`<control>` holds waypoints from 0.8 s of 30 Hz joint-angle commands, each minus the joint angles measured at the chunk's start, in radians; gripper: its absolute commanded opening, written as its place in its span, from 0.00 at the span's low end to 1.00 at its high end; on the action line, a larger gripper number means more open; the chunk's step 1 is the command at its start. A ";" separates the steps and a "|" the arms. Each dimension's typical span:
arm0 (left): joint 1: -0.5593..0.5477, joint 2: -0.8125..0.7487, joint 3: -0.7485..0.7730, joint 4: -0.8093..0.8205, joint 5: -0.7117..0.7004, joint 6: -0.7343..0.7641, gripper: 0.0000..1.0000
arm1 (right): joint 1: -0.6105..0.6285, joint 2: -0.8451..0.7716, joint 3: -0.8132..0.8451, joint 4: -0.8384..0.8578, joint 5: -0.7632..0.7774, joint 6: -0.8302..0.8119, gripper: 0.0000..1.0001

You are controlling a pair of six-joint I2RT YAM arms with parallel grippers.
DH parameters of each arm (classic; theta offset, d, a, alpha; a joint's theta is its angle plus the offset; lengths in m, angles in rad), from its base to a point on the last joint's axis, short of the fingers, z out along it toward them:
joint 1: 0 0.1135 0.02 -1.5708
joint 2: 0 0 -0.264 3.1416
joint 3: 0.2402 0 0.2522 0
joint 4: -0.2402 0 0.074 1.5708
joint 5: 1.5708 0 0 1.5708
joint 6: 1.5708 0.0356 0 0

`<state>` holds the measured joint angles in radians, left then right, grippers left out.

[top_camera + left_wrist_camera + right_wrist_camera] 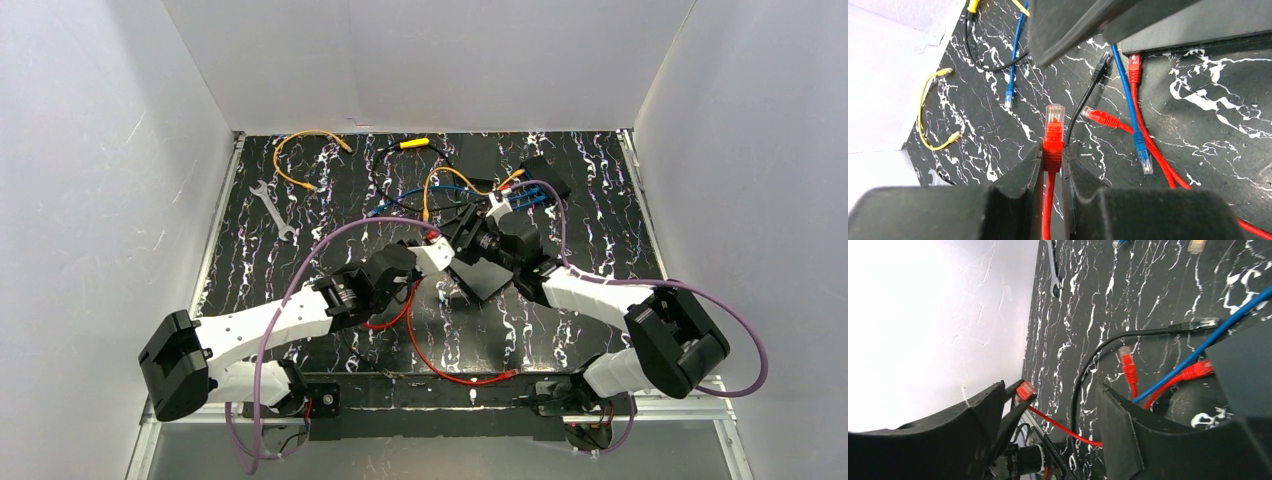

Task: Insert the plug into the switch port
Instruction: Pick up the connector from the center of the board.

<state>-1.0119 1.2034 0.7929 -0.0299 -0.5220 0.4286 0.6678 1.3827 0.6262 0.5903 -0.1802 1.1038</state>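
on the black marbled table (300, 200), the flat black switch box (1208, 25) lies just ahead. my right pincer (1053, 395) stands wide, empty; my left pincer (1053, 152) grips the red cable plug (1053, 132) by its boot: light, i judge, its clear tip brittle.

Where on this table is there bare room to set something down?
Two bare patches: the far-right strip between the black box and the right edge of the table, and the left side between the wrench and the left arm. The middle is crowded with tangled cables.
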 commanded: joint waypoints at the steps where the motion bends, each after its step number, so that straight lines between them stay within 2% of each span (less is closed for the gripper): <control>1: -0.022 -0.013 -0.015 0.090 -0.007 0.027 0.00 | 0.051 -0.021 0.080 -0.081 0.115 0.066 0.72; 6: -0.048 -0.001 -0.017 0.106 -0.029 0.050 0.00 | 0.090 -0.023 0.128 -0.165 0.168 0.075 0.65; 22: -0.119 0.033 -0.031 0.194 -0.123 0.108 0.00 | 0.162 -0.003 0.136 -0.139 0.208 0.126 0.48; 24: -0.127 0.042 -0.033 0.202 -0.134 0.115 0.00 | 0.162 -0.006 0.130 -0.133 0.214 0.132 0.43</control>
<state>-1.1213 1.2339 0.7731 0.1234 -0.6083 0.5320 0.8219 1.3827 0.7265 0.4202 -0.0101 1.2083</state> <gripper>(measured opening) 0.116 0.467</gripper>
